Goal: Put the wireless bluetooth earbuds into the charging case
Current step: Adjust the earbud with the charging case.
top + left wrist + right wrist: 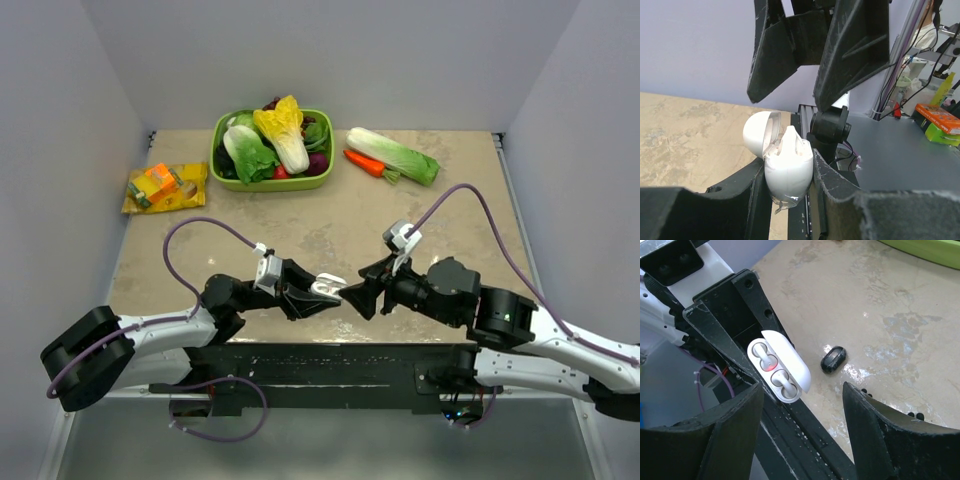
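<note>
Left gripper [313, 294] pinches an open white plastic charging case [777, 371]; right gripper [352, 296] faces it, fingers spread and empty, above a small black object [833, 359] on the table [900, 300].

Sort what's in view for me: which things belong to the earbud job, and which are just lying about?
Job:
- charging case, open, held in the left gripper
- white earbuds, both in the case
- right gripper, open

Lying about:
- green vegetable bowl
- cabbage and carrot beside it
- snack packets
</note>
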You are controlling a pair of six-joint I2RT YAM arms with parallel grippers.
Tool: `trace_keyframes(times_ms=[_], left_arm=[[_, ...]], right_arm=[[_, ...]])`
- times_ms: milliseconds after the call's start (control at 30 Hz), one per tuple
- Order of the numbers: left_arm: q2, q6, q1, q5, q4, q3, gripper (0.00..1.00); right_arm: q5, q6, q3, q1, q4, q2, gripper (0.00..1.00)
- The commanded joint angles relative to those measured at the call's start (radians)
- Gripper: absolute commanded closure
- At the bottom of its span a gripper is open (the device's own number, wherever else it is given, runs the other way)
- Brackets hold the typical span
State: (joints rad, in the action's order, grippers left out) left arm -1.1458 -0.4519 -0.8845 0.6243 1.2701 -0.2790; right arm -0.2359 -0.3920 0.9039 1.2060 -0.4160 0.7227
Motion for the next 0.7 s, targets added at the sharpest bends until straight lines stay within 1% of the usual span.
trace_keyframes(times_ms=[0, 33, 133, 433, 667], left_arm=[[-0.003, 0.018, -0.002, 0.005, 0.615, -0.009, 1.00], [-0.003, 0.016, -0.002, 0.006, 0.618, -0.009, 1.00], [-0.006, 0.013, -0.002, 0.008, 0.620, -0.008, 1.00], [-0.006, 0.002, -0.002, 0.020, 0.626, -0.009, 1.00], [0.003, -0.002, -0.002, 0.025, 0.627, -0.011, 1.00]], right_arm=[[0.047, 0.010, 0.041, 0.003, 0.071, 0.052, 0.23], [0.049, 0.010, 0.046, 0.003, 0.075, 0.057, 0.16], [0.046, 0.010, 0.058, 0.003, 0.091, 0.078, 0.14], [-0.012, -0.007, 0.061, 0.003, 0.112, 0.100, 0.14], [-0.042, -0.018, 0.070, 0.003, 0.094, 0.126, 0.14]])
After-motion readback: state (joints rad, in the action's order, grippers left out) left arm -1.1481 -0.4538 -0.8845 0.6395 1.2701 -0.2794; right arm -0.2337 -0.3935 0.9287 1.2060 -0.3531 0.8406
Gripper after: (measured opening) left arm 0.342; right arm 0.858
